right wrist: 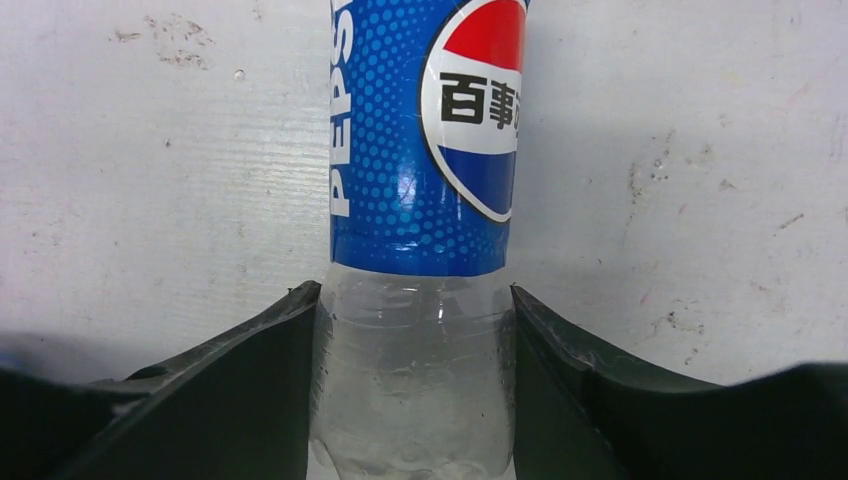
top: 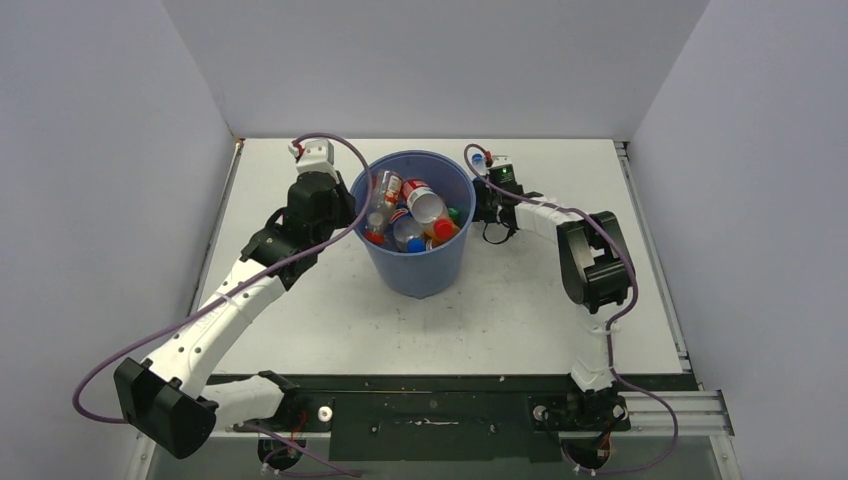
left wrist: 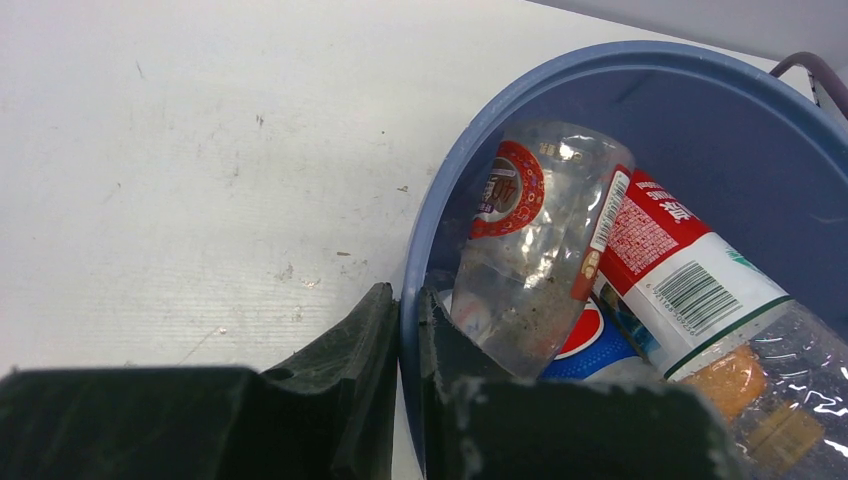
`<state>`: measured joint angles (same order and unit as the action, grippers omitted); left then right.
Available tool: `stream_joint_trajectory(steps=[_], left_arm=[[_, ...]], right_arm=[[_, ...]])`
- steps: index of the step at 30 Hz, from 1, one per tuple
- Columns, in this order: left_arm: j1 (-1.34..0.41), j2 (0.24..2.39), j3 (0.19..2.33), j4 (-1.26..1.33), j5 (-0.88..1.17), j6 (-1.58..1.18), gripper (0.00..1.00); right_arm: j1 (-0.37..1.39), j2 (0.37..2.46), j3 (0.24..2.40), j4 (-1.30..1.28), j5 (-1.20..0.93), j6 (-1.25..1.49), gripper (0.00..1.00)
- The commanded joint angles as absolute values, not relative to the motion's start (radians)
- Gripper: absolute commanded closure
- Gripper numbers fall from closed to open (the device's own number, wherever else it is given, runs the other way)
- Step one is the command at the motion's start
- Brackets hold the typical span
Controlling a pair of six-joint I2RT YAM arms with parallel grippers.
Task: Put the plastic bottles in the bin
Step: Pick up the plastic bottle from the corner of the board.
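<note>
The blue bin [top: 425,270] stands mid-table with several plastic bottles [top: 418,205] inside. My left gripper [top: 350,205] is shut on the bin's left rim. In the left wrist view one finger [left wrist: 360,350] is outside the bin wall [left wrist: 470,140] and the other is inside. Next to the inner finger are a clear bottle with a red label [left wrist: 530,230] and a red-and-white labelled bottle [left wrist: 680,260]. My right gripper [top: 490,218], just right of the bin, is shut on the clear base of a blue-labelled Pepsi bottle [right wrist: 425,150], with white table behind it.
White table [top: 300,330] with grey walls on three sides. A black rail [top: 440,400] runs along the near edge by the arm bases. The right arm's elbow [top: 595,265] stands right of the bin. A purple cable [top: 330,140] loops over the left wrist.
</note>
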<state>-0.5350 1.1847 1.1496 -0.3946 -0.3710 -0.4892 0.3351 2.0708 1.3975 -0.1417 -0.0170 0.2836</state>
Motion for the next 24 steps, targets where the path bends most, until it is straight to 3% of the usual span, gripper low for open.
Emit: stream_joint_trajectory(steps=[1,4,11,17,18,24], left_arm=[[-0.553,1.214,1.169,-0.502,-0.346,-0.483,0.88],[-0.554,1.225,1.181,-0.506,-0.35,-0.481,0.81],[-0.557,1.236,1.197,-0.493,-0.33,-0.495,0.55],[-0.562,1.186,1.236,-0.477,-0.326,-0.524,0.15],[-0.562,1.169,1.25,-0.472,-0.326,-0.526,0.0],[-0.567,1.055,1.32,-0.39,-0.285,-0.533,0.04]], right_arm=[[0.318,1.992,1.328,-0.07,-0.013,0.318,0.52],[0.308,1.925,1.268,-0.033,-0.003,0.343,0.57],[0.294,1.702,1.117,0.05,0.067,0.423,0.58],[0.289,1.514,1.031,0.069,0.116,0.494,0.58],[0.288,1.475,1.02,0.07,0.126,0.504,0.58],[0.3,1.193,0.995,0.043,0.156,0.534,0.58]])
